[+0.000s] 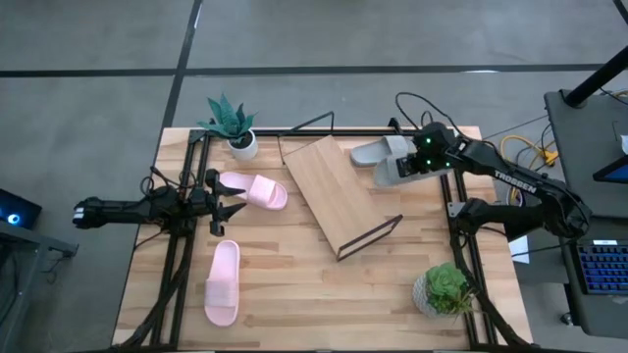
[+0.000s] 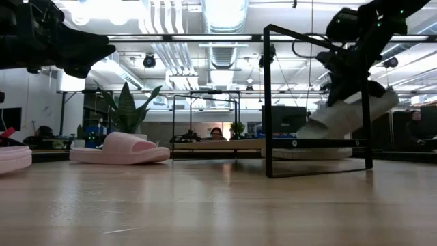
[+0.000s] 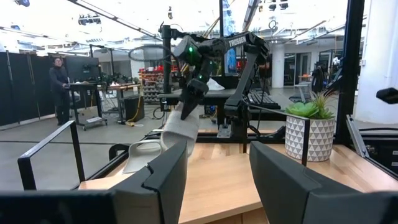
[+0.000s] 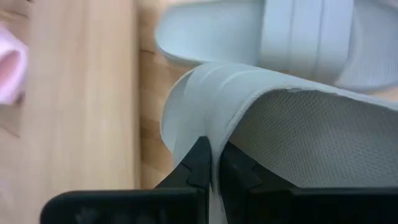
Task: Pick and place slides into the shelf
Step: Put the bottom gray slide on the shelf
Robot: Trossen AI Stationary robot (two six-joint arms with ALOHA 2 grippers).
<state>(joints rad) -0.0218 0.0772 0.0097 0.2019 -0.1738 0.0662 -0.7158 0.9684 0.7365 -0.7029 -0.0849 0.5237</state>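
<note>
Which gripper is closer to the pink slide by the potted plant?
Left. The left gripper hovers open right beside that pink slide; the right gripper is across the shelf, holding a grey slide.

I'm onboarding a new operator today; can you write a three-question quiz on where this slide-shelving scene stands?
1. True or false: a sandal already lies on the shelf.
2. What does the right gripper hold? A) a pink slide B) a grey slide C) a plant
3. How many pink slides lie on the table near the left gripper?

Key: 1. False, the board is bare. 2. B, lifted at one end beside the other grey slide. 3. Two; the left gripper is open, holding neither.
</note>
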